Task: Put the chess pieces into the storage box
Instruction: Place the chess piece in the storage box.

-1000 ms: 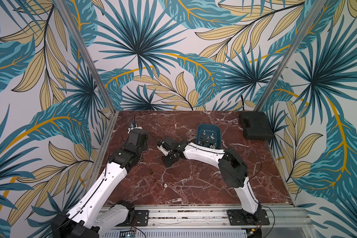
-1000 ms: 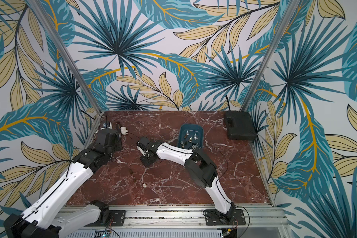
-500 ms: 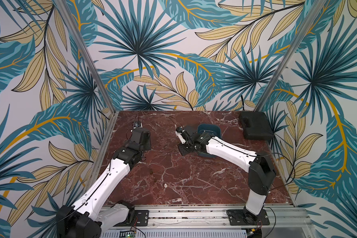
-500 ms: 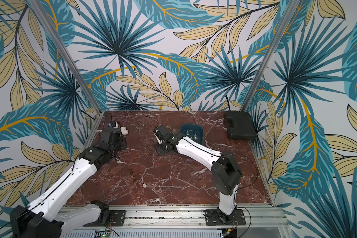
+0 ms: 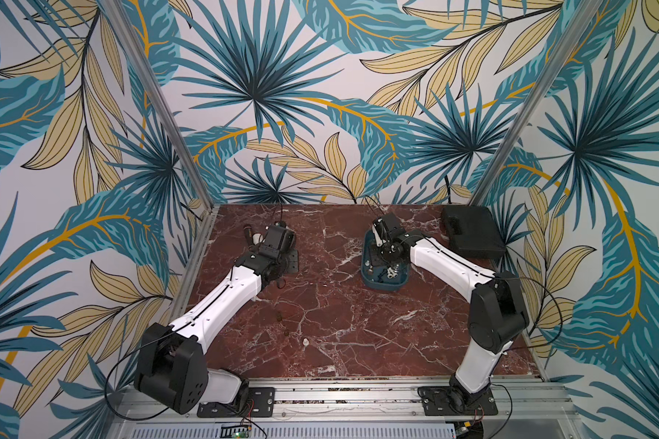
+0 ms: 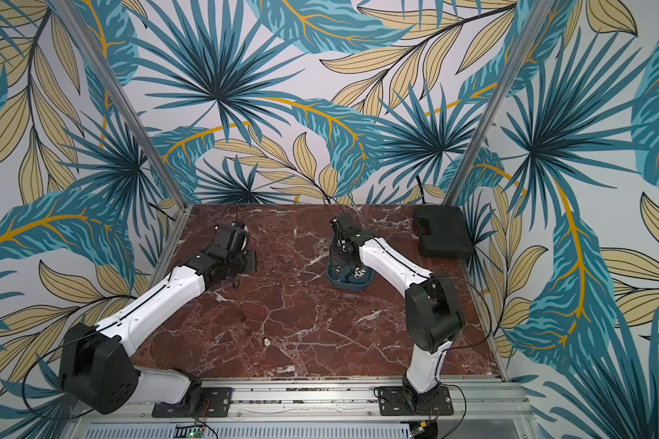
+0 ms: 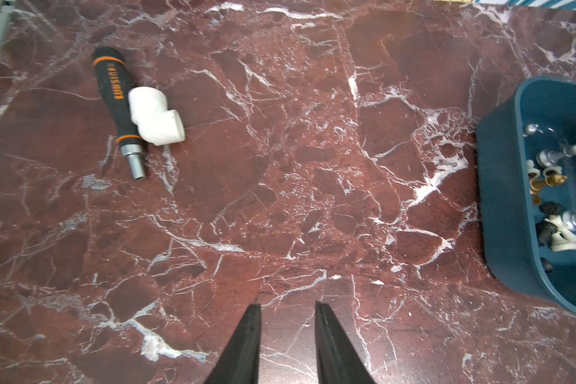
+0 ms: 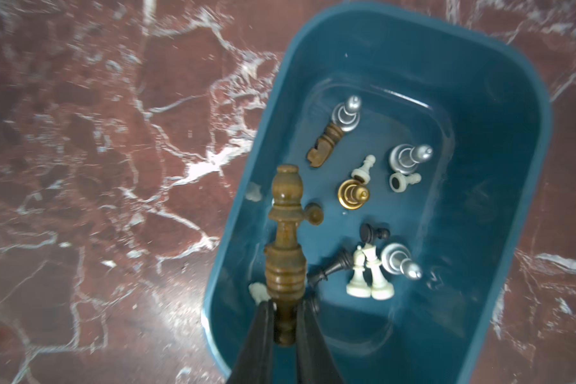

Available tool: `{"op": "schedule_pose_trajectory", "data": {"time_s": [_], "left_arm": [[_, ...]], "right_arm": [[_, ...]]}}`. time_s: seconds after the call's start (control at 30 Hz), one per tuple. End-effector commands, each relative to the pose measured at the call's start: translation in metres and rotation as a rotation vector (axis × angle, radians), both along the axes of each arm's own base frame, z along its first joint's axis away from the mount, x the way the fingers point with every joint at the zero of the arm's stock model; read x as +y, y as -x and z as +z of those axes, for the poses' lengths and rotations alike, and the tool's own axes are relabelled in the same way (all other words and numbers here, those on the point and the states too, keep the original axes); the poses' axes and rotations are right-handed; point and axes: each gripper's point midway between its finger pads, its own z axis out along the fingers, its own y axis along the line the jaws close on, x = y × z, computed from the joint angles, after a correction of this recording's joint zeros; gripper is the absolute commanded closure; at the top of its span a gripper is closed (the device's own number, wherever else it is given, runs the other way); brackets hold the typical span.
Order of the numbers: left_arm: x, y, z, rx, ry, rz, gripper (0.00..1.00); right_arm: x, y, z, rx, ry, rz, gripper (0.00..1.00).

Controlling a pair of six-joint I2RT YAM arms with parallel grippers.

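The teal storage box (image 5: 383, 283) stands right of the table's middle and holds several chess pieces (image 8: 366, 272) in silver, gold, white, black and brown. My right gripper (image 8: 285, 301) hangs over the box's near-left inner wall (image 8: 236, 232), shut on the base of a tall brown wooden chess piece (image 8: 285, 232). My left gripper (image 7: 286, 304) is open with nothing between its fingers, low over bare marble at the back left (image 5: 290, 262). A tiny white piece (image 5: 304, 341) and two dark ones (image 5: 278, 315) lie loose on the front middle of the table.
A black-and-orange tool (image 7: 113, 89) and a white pipe elbow (image 7: 155, 116) lie side by side at the back left, close to my left gripper. A flat black case (image 5: 470, 232) sits in the back right corner.
My right arm has swung from the table's middle-left to over the storage box, carrying the brown piece. My left arm has shifted a little toward the back.
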Motion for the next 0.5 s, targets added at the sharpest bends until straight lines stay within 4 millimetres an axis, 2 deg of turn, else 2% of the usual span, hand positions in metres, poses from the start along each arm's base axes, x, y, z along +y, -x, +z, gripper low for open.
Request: {"op": "schedule_pose_trajectory", "data": {"time_s": [0.0, 0.27, 0.47], "left_arm": [[-0.011, 0.0, 0.004, 0.004, -0.001, -0.038, 0.68], [-0.014, -0.002, -0.003, 0.013, -0.011, -0.044, 0.68], [-0.016, -0.006, -0.005, 0.019, -0.014, -0.048, 0.68]], "right_arm": [[-0.001, -0.006, -0.023, 0.064, -0.001, -0.029, 0.9], [0.009, -0.03, -0.044, 0.098, -0.048, -0.043, 0.86], [0.015, -0.045, -0.055, 0.107, -0.06, -0.043, 0.79]]}}
